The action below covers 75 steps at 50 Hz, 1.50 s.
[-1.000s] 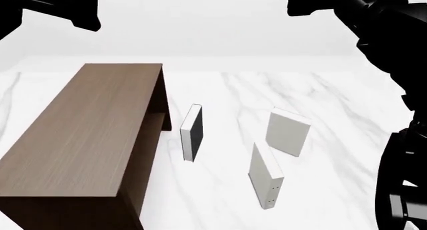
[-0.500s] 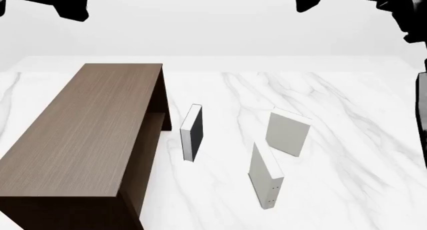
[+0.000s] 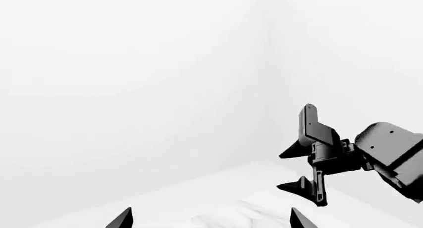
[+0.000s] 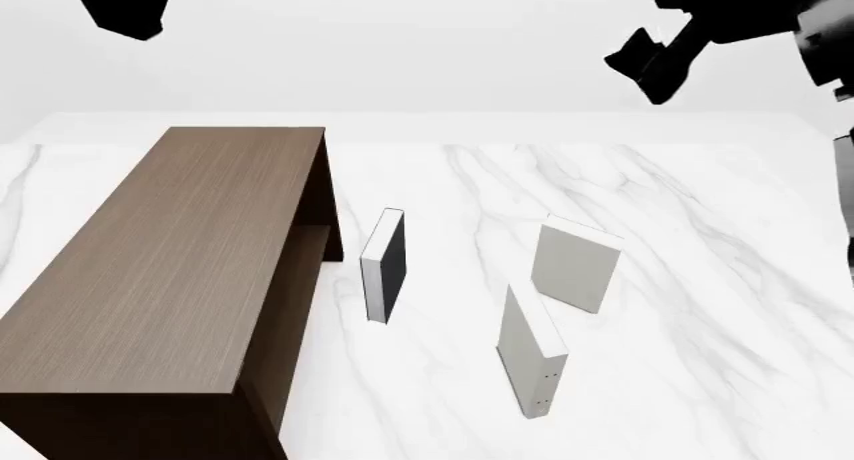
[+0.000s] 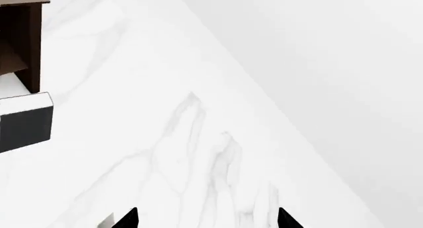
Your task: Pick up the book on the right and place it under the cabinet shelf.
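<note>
Book (image 4: 577, 266), the plain off-white one, stands upright on the marble surface (image 4: 694, 240), rightmost of three and farthest back of the right-hand pair. Broad cover faces the head camera, slightly turned. Nothing touches it. Standing on edge leaves its top edge and both covers free, so a pinch from above looks workable.

Dotted-edge book (image 4: 531, 352) stands just in front of it, nearer the robot, apart from it (a possible snag for an arm coming in low from the near side). Black-faced book (image 4: 384, 266) stands between these two and the cabinet (image 4: 174, 270), beside the cabinet's open side.

Cabinet shelf (image 4: 312, 248): only a strip of the inner board shows under the top panel. The gap below it opens toward the books, so the book likely has to go in lying flat or slid sideways.

Right end effector (image 4: 654, 68): raised high over the far right of the surface, well apart from the book, jaws spread wide, empty; its wrist view shows two fingertips with clear space between.

Left end effector (image 3: 210, 219): lifted high, fingertips apart, holding nothing. Parked out of the way, I judge.

Pick not begun.
</note>
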{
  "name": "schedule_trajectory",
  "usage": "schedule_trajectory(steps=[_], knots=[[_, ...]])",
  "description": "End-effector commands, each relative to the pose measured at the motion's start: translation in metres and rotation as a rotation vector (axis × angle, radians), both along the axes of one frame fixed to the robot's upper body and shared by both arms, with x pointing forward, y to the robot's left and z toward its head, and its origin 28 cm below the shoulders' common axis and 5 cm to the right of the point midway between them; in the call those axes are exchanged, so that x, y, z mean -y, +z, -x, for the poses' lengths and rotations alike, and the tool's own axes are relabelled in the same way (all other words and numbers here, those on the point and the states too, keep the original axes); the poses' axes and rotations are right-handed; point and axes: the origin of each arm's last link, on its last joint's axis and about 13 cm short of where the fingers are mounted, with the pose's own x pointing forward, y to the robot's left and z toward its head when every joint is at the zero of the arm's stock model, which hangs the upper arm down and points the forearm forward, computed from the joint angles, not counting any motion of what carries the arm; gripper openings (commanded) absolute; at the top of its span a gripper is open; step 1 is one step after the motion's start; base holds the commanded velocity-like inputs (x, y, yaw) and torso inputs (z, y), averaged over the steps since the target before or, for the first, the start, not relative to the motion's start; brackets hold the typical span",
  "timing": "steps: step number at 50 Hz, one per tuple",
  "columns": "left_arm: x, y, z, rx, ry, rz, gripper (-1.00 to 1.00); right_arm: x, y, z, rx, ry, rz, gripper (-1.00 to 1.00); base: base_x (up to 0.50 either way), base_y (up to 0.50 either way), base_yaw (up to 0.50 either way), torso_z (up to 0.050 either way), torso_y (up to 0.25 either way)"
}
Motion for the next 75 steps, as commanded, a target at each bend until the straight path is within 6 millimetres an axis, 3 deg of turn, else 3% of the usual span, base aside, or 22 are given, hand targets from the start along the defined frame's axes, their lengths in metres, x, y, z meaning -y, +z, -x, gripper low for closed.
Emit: schedule_trajectory(steps=[1, 17, 31, 54, 75], knots=[[0.004, 0.014, 0.021, 0.011, -0.057, -0.034, 1.00, -0.006, -0.011, -0.006, -0.091, 0.026, 0.136, 1.00, 0.00, 0.00, 0.00, 0.000, 0.000], [0.009, 0.025, 0.041, 0.038, -0.043, -0.080, 1.00, -0.012, -0.039, -0.015, -0.149, 0.033, 0.193, 1.00, 0.00, 0.00, 0.00, 0.000, -0.027], [0.007, 0.040, 0.048, 0.069, 0.017, -0.102, 1.00, -0.011, -0.041, -0.016, -0.139, 0.044, 0.210, 1.00, 0.00, 0.00, 0.00, 0.000, -0.113], [0.001, 0.006, 0.041, -0.046, 0.049, -0.007, 1.00, -0.006, -0.051, -0.017, -0.160, 0.023, 0.279, 1.00, 0.00, 0.00, 0.00, 0.000, -0.110], [0.003, 0.004, 0.043, -0.057, 0.046, -0.005, 1.00, -0.005, -0.057, -0.017, -0.183, 0.021, 0.288, 1.00, 0.00, 0.00, 0.00, 0.000, -0.106]])
